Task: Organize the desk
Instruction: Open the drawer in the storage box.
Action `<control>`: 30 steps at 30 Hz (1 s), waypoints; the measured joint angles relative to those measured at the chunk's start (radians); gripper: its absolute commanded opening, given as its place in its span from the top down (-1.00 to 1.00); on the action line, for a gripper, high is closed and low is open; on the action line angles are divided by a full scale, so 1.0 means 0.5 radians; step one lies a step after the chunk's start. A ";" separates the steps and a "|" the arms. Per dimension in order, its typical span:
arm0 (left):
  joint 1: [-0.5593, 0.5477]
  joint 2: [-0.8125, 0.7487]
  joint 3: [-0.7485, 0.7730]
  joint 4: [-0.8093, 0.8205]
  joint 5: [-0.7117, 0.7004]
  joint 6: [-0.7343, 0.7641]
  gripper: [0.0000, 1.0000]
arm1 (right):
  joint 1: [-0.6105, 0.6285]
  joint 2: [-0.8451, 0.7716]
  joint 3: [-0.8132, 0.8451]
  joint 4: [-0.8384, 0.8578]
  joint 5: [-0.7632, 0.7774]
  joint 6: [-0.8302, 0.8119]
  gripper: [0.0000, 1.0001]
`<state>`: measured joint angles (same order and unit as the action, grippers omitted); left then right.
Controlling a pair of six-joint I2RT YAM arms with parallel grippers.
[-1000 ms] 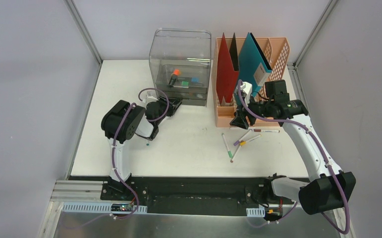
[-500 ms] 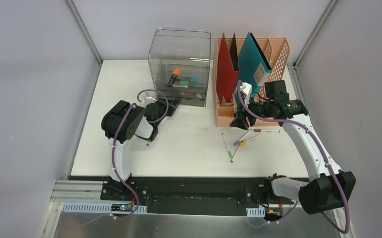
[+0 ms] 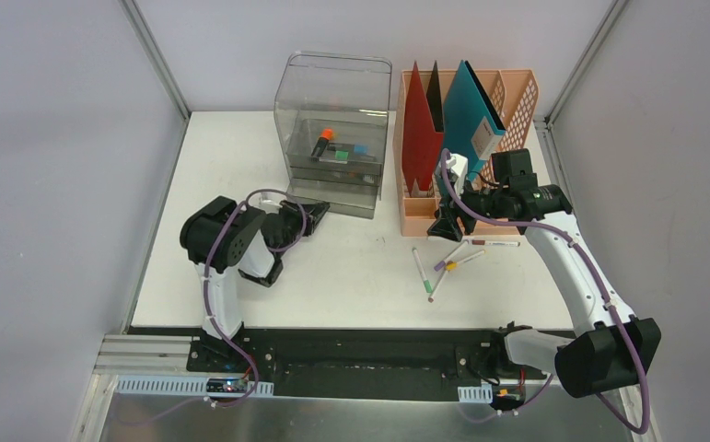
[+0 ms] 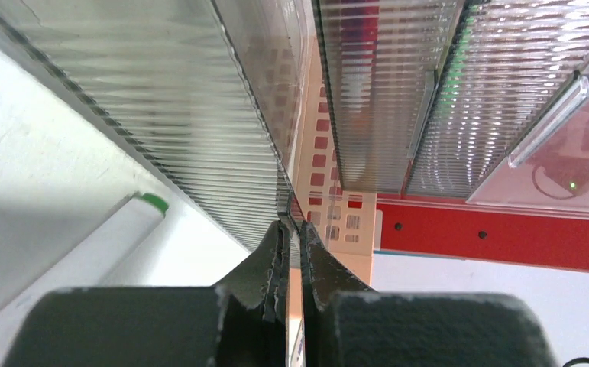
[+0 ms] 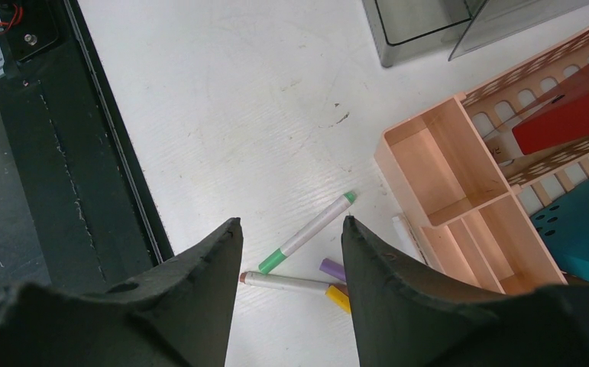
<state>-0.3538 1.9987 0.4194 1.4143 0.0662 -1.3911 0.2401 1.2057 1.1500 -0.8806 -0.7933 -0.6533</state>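
Left jaws clamp the drawer lip [image 4: 276,195]; slipping could jerk the drawer box [image 3: 332,101]. Right jaws apart above pens [image 5: 306,233].

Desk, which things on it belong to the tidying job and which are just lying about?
Job: desk, loose pens, clear drawer box held by left pincer, peach file rack.
Just there: red folder and teal folder, already standing in the rack.
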 measured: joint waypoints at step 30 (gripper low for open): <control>0.001 -1.763 0.073 -2.071 0.249 1.566 -0.41 | -0.001 0.017 0.000 -0.002 -0.001 -0.005 -0.07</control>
<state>-0.3534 1.1172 0.4561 0.3790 0.1905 -0.6079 0.2398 1.2140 1.1500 -0.8814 -0.7937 -0.6559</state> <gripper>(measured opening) 0.626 0.535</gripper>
